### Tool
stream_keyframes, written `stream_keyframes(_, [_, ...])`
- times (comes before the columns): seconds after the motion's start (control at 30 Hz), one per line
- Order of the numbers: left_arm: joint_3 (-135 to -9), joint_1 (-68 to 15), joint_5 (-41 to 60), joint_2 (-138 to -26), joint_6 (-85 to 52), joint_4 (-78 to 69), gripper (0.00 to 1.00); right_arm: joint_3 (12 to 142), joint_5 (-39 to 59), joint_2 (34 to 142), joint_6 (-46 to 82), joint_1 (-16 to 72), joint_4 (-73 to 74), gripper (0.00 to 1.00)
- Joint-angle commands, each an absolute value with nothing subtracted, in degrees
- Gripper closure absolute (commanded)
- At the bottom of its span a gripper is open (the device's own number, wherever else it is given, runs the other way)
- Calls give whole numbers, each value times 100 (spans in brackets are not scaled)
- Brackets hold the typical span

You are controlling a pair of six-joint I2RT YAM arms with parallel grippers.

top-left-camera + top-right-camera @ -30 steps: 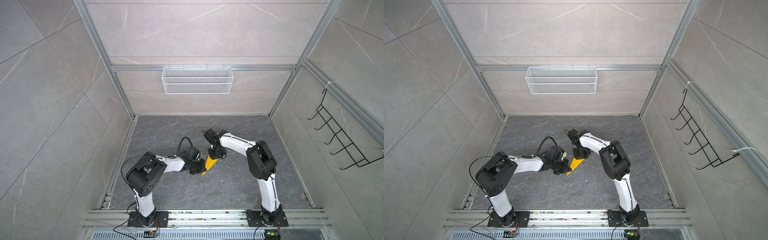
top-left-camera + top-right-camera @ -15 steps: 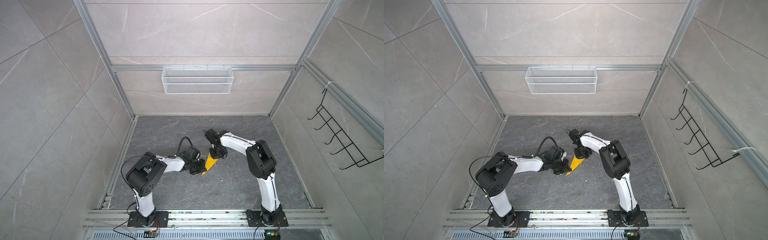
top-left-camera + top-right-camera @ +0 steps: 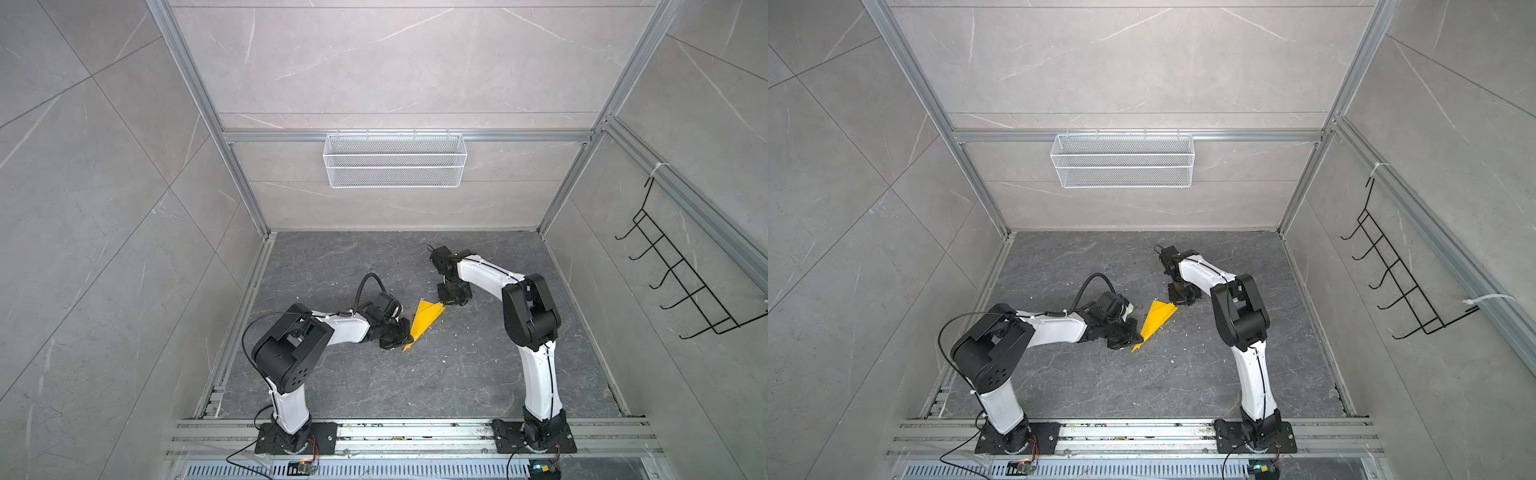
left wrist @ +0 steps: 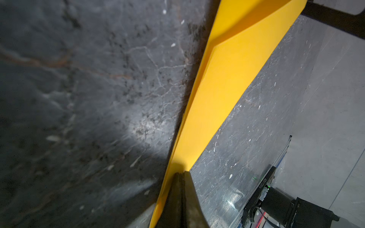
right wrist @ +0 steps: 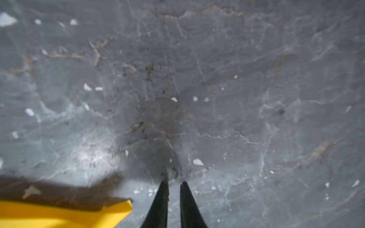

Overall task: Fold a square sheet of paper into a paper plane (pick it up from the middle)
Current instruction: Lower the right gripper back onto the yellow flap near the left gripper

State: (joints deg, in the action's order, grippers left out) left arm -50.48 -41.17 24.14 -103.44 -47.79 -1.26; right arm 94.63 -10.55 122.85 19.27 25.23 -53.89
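Risk, slip: plane point(image 3: 424, 323) is held only by one thin pinch at its nose; a quick lift or tug could tear the paper or pull it free
Risk, unfold: in the left wrist view the upper wing layer stands off the one below; soft creases may spring open
Risk, knock: right fingers point(image 5: 160, 203) sit just beside the tail corner; a sideways move could twist the plane in the pinch
Left arm point(image 3: 345, 330): low, forearm near level, reaching in toward the middle
Right arm point(image 3: 482, 272): elbow high, wrist turned straight down at the bench point(image 3: 457, 374)
Left fingers point(image 4: 173, 197): pressed together, pinching the plane's nose end
Right fingers, state: narrow gap, nothing in it, over bare bench
Plane, place: mid-bench between the arms, narrow dart, nose at the left fingers, tail toward the right
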Motion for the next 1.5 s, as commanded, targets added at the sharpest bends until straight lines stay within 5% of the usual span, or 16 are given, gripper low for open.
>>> stream_keyframes(0.0, [-4973,-4140,2012,-10582,-4654,622,100,9119,-416,11416,1706,2749,-5375,82])
stream_keyframes(0.3, [-4977,-4140,1970,-10582,-4660,633,100,8387,1604,11125,1566,3494,-4715,88])
stream_keyframes(0.6, [-4951,-4140,1976,-10573,-4688,615,100,8402,1832,11637,1583,3585,-4594,96])
stream_keyframes(0.83, [-4952,-4140,1962,-10582,-4693,620,100,8433,1603,11952,1515,3628,-4701,96])
stream_keyframes(1.33, [-4900,-4140,1954,-10556,-4683,622,100,8427,-442,11943,2006,3229,-4936,96])
stream_keyframes(1.47, [-4929,-4140,1953,-10561,-4649,647,100,8457,-12,11636,1734,3231,-4803,95])
